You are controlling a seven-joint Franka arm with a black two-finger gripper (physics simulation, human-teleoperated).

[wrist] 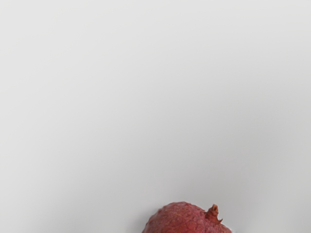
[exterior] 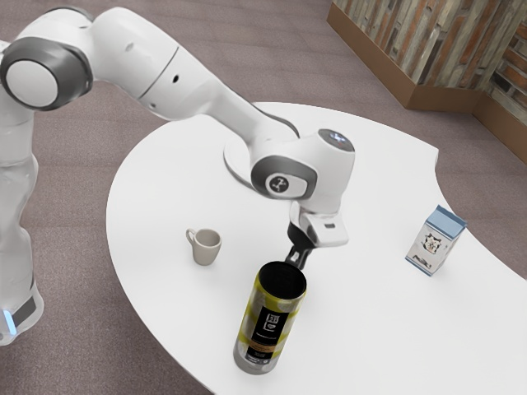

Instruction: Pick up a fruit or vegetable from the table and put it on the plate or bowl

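Observation:
A red, bumpy lychee (wrist: 187, 219) with a short stem lies on the white table, right under my hand in the wrist view. In the exterior view my gripper (exterior: 298, 257) hangs low over the table, just behind the rim of a tall can, and the can hides the fruit there. A flat white plate (exterior: 237, 169) sits on the table behind my forearm, partly covered by the arm, toward the exterior view's left of the gripper.
A tall yellow-and-black can (exterior: 268, 317) stands directly in front of the gripper. A beige cup (exterior: 204, 245) is at the exterior view's left, and a blue-and-white milk carton (exterior: 435, 240) at its right. The white table (exterior: 165, 214) has a curved edge.

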